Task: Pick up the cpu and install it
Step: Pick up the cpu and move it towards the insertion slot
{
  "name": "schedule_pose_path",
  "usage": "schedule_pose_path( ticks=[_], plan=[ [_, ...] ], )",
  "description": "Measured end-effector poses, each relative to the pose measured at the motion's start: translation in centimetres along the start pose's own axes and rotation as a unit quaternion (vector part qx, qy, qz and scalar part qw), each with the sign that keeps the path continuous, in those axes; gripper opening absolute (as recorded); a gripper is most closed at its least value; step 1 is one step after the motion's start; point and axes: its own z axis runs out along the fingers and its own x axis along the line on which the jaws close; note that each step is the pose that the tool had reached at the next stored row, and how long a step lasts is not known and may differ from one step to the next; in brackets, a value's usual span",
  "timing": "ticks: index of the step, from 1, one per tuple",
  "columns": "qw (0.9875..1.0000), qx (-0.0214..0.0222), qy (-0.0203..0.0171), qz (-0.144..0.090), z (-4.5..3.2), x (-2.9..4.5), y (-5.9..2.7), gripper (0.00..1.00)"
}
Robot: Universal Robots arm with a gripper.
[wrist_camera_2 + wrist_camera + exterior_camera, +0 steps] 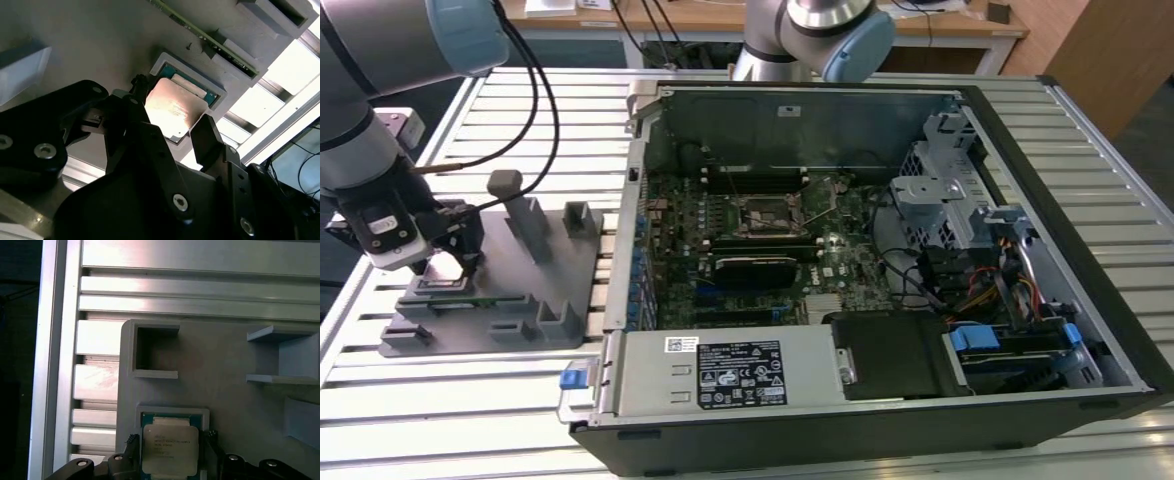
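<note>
- The arm is reaching down from the upper corner on the exterior view's left, with its base out of view.
- Black cables are hanging along the arm toward the wrist.
- The gripper is pointing straight down onto the grey fixture block and sitting low against it.
- In both wrist views its black fingers are standing open at two opposite edges of the cpu, one on each side, not yet pinching it.
- The cpu is lying flat, silver top up, in a shallow square pocket of the block, with a green rim showing along one edge.
- A square open recess is sitting just beside the pocket, and raised shelf-like walls are standing farther along the block.
- In the second wrist view a thin green board is standing on edge in a slot near the pocket.
- In the exterior view a tall post and shorter blocks are rising from the fixture between the gripper and the case.
- The open computer case is lying on its side on the slatted metal table, to the exterior view's right of the block.
- Its side wall is standing between the fixture and the green motherboard.
- The dark square socket is sitting near the middle of that motherboard, well apart from the gripper.
</note>
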Motion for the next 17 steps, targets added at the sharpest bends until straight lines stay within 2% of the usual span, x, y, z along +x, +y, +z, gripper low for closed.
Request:
schedule_pose_path(
  ticks=[2, 17],
  plan=[
    [1.0, 0.0001, -0.0016, 0.0, 0.0, 0.02, 0.0, 0.62],
    [1.0, 0.002, -0.0035, 0.0, -0.02, 0.08, 0.0, 0.62]
  ],
)
